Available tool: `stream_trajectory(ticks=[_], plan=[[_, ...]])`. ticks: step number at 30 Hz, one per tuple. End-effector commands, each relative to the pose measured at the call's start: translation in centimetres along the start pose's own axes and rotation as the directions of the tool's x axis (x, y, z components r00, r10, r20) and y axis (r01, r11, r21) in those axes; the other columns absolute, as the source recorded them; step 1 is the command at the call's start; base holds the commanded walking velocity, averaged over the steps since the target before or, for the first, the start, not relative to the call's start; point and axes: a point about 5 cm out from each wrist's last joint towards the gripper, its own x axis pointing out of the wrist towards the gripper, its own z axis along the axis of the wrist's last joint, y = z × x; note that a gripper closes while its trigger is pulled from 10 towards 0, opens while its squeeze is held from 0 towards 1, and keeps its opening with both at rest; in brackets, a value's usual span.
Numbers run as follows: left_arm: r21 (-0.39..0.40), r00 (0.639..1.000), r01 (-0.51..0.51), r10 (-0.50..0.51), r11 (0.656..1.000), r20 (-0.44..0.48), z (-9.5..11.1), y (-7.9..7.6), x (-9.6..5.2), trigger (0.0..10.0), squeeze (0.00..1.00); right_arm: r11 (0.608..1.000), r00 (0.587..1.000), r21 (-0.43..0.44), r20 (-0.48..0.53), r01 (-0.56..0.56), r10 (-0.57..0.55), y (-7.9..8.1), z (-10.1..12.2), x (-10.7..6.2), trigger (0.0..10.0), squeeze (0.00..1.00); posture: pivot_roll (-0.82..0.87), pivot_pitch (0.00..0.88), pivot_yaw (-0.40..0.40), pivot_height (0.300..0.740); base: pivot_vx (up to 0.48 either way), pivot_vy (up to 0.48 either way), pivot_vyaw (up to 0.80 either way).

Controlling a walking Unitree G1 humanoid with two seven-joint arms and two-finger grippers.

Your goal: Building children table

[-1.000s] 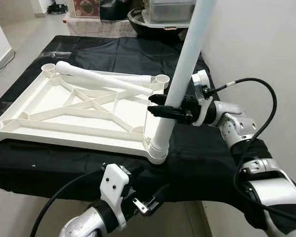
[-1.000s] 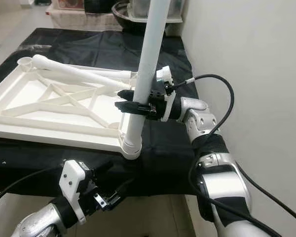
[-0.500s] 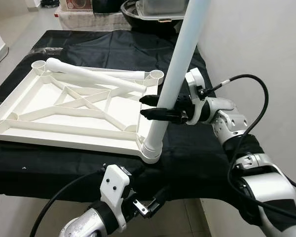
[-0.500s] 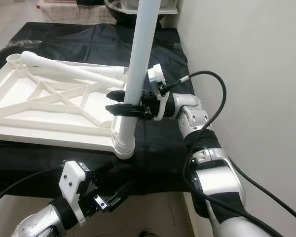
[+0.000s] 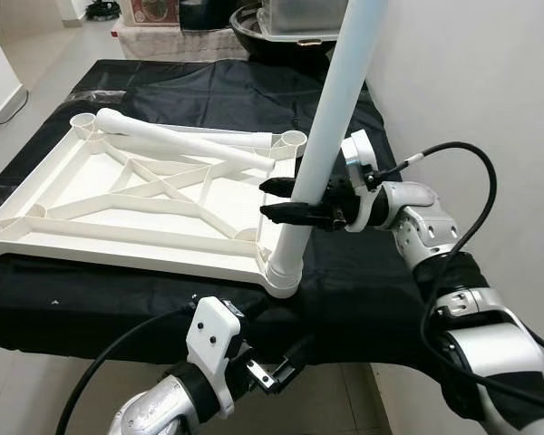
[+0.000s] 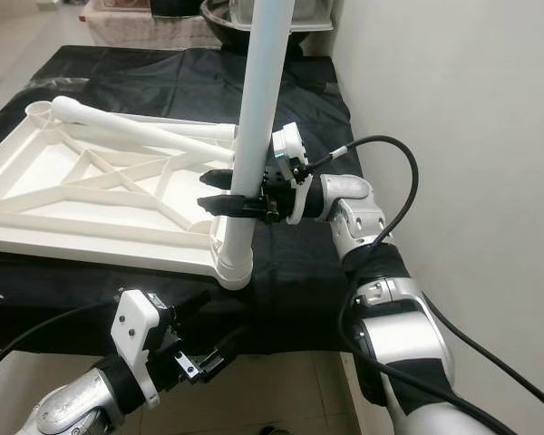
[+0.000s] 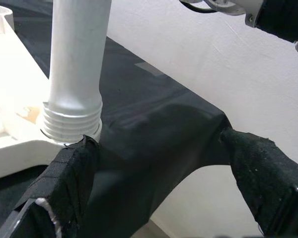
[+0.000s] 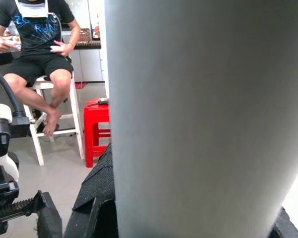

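Fingers of the right gripper (image 5: 281,199) are clamped across the upright white leg (image 5: 331,127), partway up its shaft, with its threaded foot seated in the near corner socket (image 5: 281,272) of the upturned white table panel (image 5: 118,195), which lies on the black-covered tabletop (image 5: 363,290). The leg's long axis runs nearly straight up from that socket, leaning slightly away, so any turning or pressing to seat it would have to follow that line. Two more legs (image 5: 181,140) lie across the far side of the panel. The left gripper (image 5: 281,367) hangs below the socket corner, fingers apart, holding nothing, and the right arm is clearly the nearer one to work the leg
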Motion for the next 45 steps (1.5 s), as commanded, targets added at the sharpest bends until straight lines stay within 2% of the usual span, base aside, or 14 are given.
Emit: stream_trajectory(ticks=[1, 11, 21, 24, 27, 28, 30, 34, 36, 38, 39, 45], plan=[[-0.008, 1.0, 0.005, -0.006, 1.0, -0.018, -0.5, 0.0, 0.1, 10.0, 0.0, 0.999, 0.971, 0.05, -0.241, 0.013, 0.0, 1.2, -4.5, 0.1, 10.0, 0.0, 0.11, 0.174, -0.054, 0.74, 0.0, 0.0, 0.0], [-0.003, 1.0, 0.007, -0.007, 1.0, -0.016, -0.4, 0.1, 0.2, 10.0, 0.0, 0.998, 0.953, -0.006, -0.297, 0.066, -0.065, 1.1, -4.9, 1.0, 10.0, 0.0, 0.11, 0.174, -0.054, 0.74, 0.0, 0.0, 0.0], [0.0, 1.0, 0.009, -0.009, 1.0, -0.019, -0.5, 0.1, 0.2, 10.0, 0.0, 0.998, 0.952, -0.06, -0.303, 0.031, -0.048, 1.6, -4.4, 1.8, 10.0, 0.0, 0.11, 0.186, -0.055, 0.74, 0.0, 0.0, 0.0], [0.0, 1.0, 0.01, -0.01, 1.0, -0.02, -0.6, 0.0, 0.2, 10.0, 0.0, 0.996, 0.951, -0.065, -0.299, 0.062, -0.079, 1.4, -4.3, 2.2, 10.0, 0.0, 0.11, 0.186, -0.054, 0.74, 0.0, 0.0, 0.0], [-0.001, 1.0, 0.009, -0.009, 1.0, -0.021, -0.7, 0.0, 0.2, 10.0, 0.0, 0.987, 0.955, -0.052, -0.247, 0.155, -0.163, 0.4, -3.6, 2.4, 10.0, 0.0, 0.11, 0.185, -0.057, 0.74, 0.0, 0.0, 0.0], [-0.001, 1.0, 0.009, -0.009, 1.0, -0.021, -0.7, 0.0, 0.2, 10.0, 0.0, 0.987, 0.955, -0.052, -0.247, 0.155, -0.163, 0.4, -3.6, 2.4, 10.0, 0.0, 0.11, 0.185, -0.057, 0.74, 0.0, 0.0, 0.0], [-0.002, 1.0, 0.008, -0.008, 1.0, -0.021, -0.7, 0.0, 0.2, 10.0, 0.0, 0.973, 0.954, 0.008, -0.199, 0.231, -0.225, -0.6, -2.9, 2.3, 10.0, 0.0, 0.1, 0.184, -0.058, 0.74, 0.0, 0.0, 0.0], [-0.003, 1.0, 0.006, -0.006, 1.0, -0.021, -0.7, 0.0, 0.2, 10.0, 0.0, 0.968, 0.955, 0.041, -0.18, 0.246, -0.236, -0.8, -2.6, 2.2, 10.0, 0.0, 0.1, 0.184, -0.058, 0.74, 0.0, 0.0, 0.0], [-0.003, 1.0, 0.003, -0.003, 1.0, -0.02, -0.7, 0.0, 0.2, 10.0, 0.0, 0.95, 0.956, 0.133, -0.13, 0.281, -0.264, -1.3, -2.1, 1.9, 10.0, 0.0, 0.1, 0.185, -0.061, 0.74, 0.0, 0.0, 0.0], [-0.002, 1.0, 0.002, -0.002, 1.0, -0.02, -0.7, 0.0, 0.2, 10.0, 0.0, 0.945, 0.957, 0.163, -0.11, 0.284, -0.269, -1.4, -2.0, 1.9, 10.0, 0.0, 0.1, 0.187, -0.062, 0.74, 0.0, 0.0, 0.0], [-0.001, 1.0, -0.001, 0.001, 1.0, -0.019, -0.7, 0.1, 0.3, 10.0, 0.0, 0.94, 0.964, 0.212, -0.068, 0.266, -0.258, -1.4, -1.7, 1.8, 10.0, 0.0, 0.1, 0.189, -0.063, 0.74, 0.0, 0.0, 0.0], [0.0, 1.0, -0.003, 0.003, 1.0, -0.018, -0.7, 0.1, 0.3, 10.0, 0.0, 0.946, 0.982, 0.278, 0.031, 0.168, -0.184, -1.0, -1.1, 1.8, 10.0, 0.0, 0.1, 0.192, -0.063, 0.74, 0.0, 0.0, 0.0]])
